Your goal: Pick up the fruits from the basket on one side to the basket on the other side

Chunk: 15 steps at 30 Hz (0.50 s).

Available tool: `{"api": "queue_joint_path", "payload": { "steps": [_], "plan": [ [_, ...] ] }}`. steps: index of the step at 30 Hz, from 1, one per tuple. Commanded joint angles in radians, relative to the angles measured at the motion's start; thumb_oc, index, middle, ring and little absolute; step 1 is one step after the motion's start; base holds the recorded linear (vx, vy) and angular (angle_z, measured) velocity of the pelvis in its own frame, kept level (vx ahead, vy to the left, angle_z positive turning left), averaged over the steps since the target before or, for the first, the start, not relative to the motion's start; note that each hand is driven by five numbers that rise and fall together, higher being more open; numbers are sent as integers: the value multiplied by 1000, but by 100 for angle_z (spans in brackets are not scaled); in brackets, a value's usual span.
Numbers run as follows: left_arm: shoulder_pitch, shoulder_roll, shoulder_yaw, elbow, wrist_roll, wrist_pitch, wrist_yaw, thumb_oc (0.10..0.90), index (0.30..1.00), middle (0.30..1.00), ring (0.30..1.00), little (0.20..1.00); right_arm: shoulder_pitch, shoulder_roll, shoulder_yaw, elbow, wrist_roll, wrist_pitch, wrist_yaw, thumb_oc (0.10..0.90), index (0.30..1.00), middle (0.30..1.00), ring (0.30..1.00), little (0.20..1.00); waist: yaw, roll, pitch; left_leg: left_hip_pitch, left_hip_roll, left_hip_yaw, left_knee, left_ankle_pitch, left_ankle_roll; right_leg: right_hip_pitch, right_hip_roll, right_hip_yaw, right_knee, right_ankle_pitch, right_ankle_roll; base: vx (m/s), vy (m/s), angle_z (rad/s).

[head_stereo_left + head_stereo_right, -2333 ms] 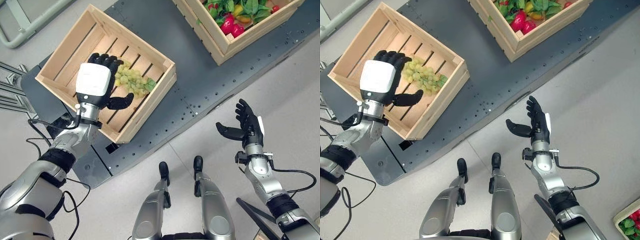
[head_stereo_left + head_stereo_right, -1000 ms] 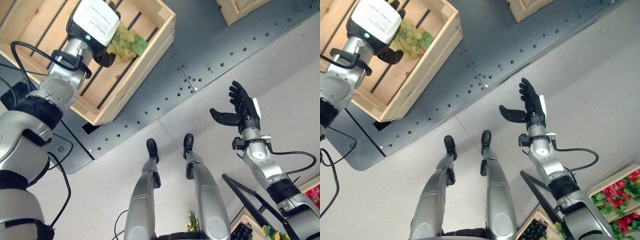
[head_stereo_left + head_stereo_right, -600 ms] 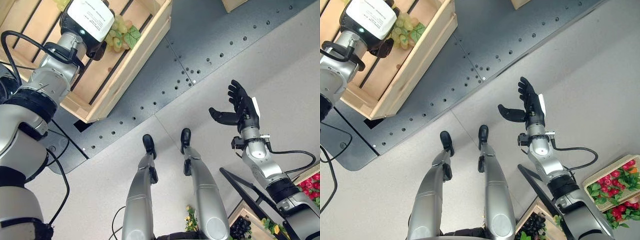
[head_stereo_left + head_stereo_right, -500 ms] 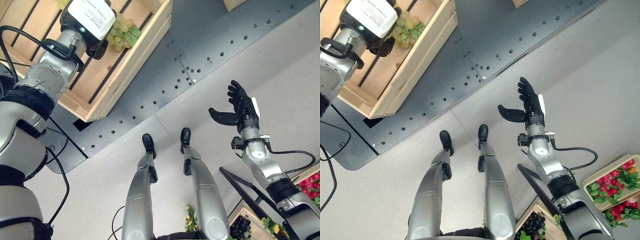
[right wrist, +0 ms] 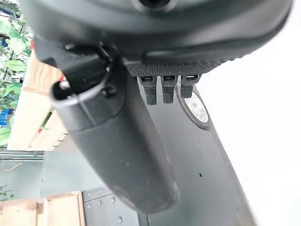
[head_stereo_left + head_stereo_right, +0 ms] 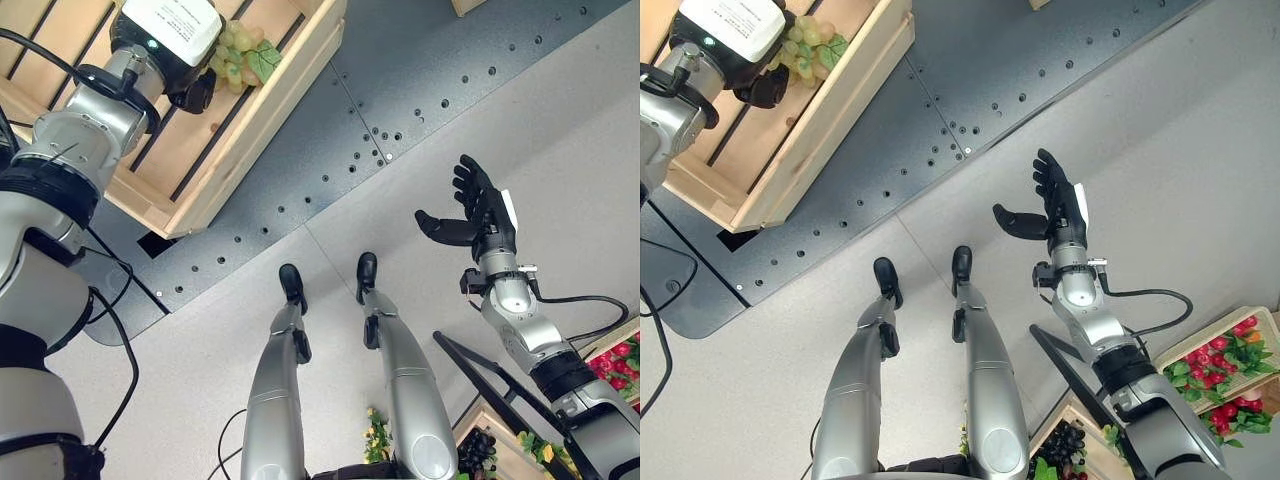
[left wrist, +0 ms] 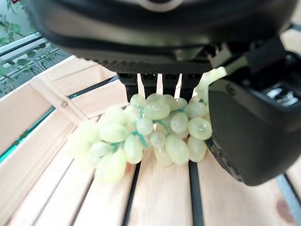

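A bunch of green grapes lies on the slats of a wooden crate at the upper left. My left hand is down at the bunch, its straight fingers behind the grapes and its thumb against the bunch's side. The grapes stick out past the hand toward the crate's right side. My right hand is held up open over the grey floor at the right, palm turned inward, holding nothing; its thumb and fingers are spread.
The crate stands on a dark grey perforated platform that runs diagonally across the pale floor. At the lower right are a tray of red fruit and leaves and a box with dark grapes.
The whole picture has shifted, so the camera has moved and the crate now sits further up and left. The left hand stays at the grapes. The right hand has moved lower.
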Motion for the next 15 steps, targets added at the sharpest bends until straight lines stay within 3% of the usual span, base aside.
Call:
{"api": "queue_joint_path", "payload": {
  "steps": [1,3,9,15],
  "plan": [
    [23,-17,3,17,-31,-129,22,400,300,300,300,300,-7,-29,-97,-76,43,-96,-58,800,900,900,900,900,19,-3,-10,76,-4,57,-36,-67,-53,45,47,36,-4,-28,37,0,0,0],
    [16,-13,7,0,-34,-172,38,400,300,300,300,300,-10,-34,-109,-74,45,-102,-57,800,900,900,900,900,21,2,-10,80,-7,57,-35,-68,-51,47,45,36,-2,-29,36,0,0,0],
    [18,-5,15,-26,-50,-208,42,400,300,300,300,300,-12,-37,-122,-71,50,-93,-50,800,900,900,900,900,24,13,-10,104,-11,53,-39,-71,-49,67,42,37,1,-35,35,-6,-3,1],
    [39,9,28,-52,-35,-226,147,400,300,300,300,300,-6,-37,-123,-67,57,-98,-45,800,900,900,900,900,29,20,-10,143,-14,51,-53,-73,-45,97,42,41,2,-42,31,-4,-8,-1]
  ]
}}
